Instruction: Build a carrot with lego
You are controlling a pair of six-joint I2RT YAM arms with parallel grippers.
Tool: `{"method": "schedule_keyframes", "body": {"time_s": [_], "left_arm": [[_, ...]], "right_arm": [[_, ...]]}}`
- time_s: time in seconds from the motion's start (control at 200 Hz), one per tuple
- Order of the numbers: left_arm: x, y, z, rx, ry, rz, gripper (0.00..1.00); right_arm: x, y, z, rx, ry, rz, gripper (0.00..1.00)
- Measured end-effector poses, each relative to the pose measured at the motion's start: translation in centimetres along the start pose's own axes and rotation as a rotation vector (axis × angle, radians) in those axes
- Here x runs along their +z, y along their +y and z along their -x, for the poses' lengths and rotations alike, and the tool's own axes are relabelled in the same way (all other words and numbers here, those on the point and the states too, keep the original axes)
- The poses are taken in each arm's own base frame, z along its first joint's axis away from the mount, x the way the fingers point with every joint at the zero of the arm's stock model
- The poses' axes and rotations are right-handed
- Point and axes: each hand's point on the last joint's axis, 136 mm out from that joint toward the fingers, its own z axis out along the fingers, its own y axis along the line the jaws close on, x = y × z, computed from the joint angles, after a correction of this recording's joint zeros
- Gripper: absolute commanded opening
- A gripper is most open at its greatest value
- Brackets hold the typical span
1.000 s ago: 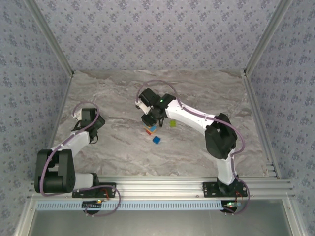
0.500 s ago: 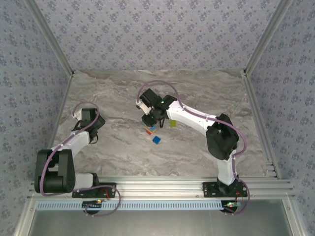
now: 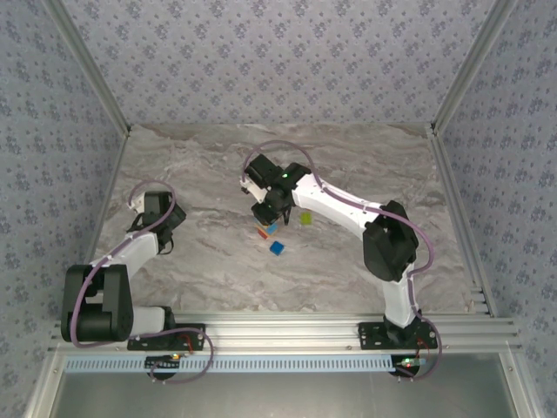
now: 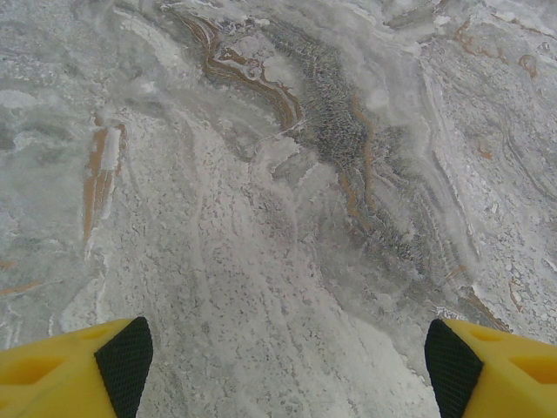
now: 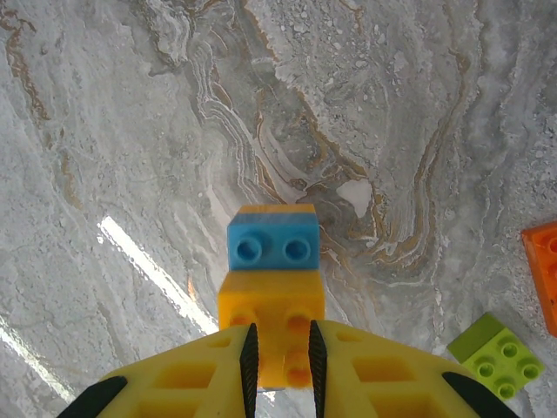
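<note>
Clamping the carrot [image 5: 271, 261] by its yellow end, your right claw [image 5: 283, 359] may twist it loose; left claw [image 4: 287, 355] gapes apart.

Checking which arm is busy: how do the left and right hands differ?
The left yellow-fingered hand stands open and empty; the right yellow-fingered hand is shut on a small stack of yellow and blue plastic bricks. The left hand faces marble tabletop; the right hand has a lime green plastic brick near it. Both have yellow fingers with black pads.
</note>
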Motion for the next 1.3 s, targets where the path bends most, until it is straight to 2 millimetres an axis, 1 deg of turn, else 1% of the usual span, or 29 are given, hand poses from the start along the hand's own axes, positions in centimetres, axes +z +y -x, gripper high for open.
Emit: {"method": "schedule_keyframes", "body": {"time_s": [0.235, 0.725, 0.864, 0.999, 1.299], "left_arm": [[0.0, 0.0, 0.0, 0.0, 0.0, 0.0, 0.84], [0.0, 0.0, 0.0, 0.0, 0.0, 0.0, 0.84], [0.0, 0.01, 0.0, 0.0, 0.0, 0.0, 0.84], [0.0, 0.0, 0.0, 0.0, 0.0, 0.0, 0.84], [0.0, 0.01, 0.0, 0.0, 0.0, 0.0, 0.84]], "right_arm": [[-0.44, 0.01, 0.43, 0.0, -0.011, 0.0, 0.27], [-0.48, 0.08, 0.19, 0.0, 0.0, 0.004, 0.28], [-0.28, 0.13, 0.1, -0.001, 0.005, 0.004, 0.27], [0.41, 0.05, -0.37, 0.0, 0.025, 0.001, 0.28], [0.52, 0.11, -0.43, -0.002, 0.026, 0.0, 0.27]]}}
